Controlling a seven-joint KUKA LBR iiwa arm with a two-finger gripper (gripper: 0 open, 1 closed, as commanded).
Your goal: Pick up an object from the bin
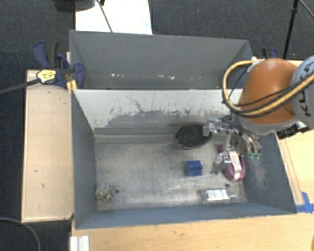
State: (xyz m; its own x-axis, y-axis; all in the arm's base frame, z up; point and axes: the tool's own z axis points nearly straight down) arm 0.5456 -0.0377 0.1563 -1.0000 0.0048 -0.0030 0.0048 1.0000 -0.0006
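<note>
Hovering low in bin (141,163) with gripper (225,165); apart or together, cannot tell. Lying right against gripper, underneath: purple-white object (235,170). Sitting just view-left: blue block (193,167). Lying near, camera-side: silvery packet (216,195). Resting beyond, view-left: dark disc (190,136). Lying far view-left: small brownish clump (107,192).

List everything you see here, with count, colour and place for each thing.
bin: one, grey metal, centre
disc: one, black, against the back wall, right of centre
block: one, blue, right of centre
purple thing: one, purple with white, right side, beside the end effector
packet: one, white and silver, front right
clump: one, brownish grey, front left corner
arm: one, orange cover with cables, from the right
end effector: one, metal grey, low at the purple thing
</note>
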